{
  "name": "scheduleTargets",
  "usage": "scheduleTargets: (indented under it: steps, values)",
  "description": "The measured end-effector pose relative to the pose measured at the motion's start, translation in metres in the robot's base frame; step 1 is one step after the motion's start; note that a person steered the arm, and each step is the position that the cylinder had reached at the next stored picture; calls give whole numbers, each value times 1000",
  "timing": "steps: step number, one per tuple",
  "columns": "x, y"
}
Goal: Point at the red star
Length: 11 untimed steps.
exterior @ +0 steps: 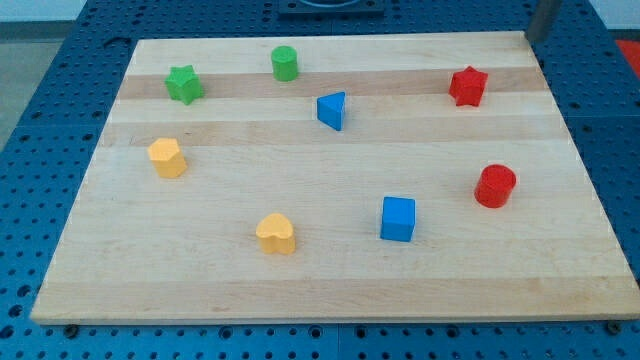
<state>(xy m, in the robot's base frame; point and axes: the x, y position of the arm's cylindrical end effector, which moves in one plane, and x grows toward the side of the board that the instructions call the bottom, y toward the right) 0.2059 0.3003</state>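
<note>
The red star (467,86) lies near the view's top right on the wooden board (320,290). My rod enters at the view's top right corner, and my tip (534,38) sits at the board's top right edge, above and to the right of the red star, well apart from it. A red cylinder (495,186) lies below the star at the right side.
A green star (184,84) and a green cylinder (285,63) lie at the top left. A blue triangle (332,110) is near the top middle and a blue cube (398,219) at the lower middle. A yellow block (167,157) is at the left and a yellow heart (276,234) is lower down.
</note>
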Motion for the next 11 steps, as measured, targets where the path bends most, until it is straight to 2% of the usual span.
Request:
scheduleTargets:
  steps: [6,8,9,10,11]
  values:
    - [10,-95]
    - [11,-111]
    - [28,-116]
    - [65,-126]
    - [80,-88]
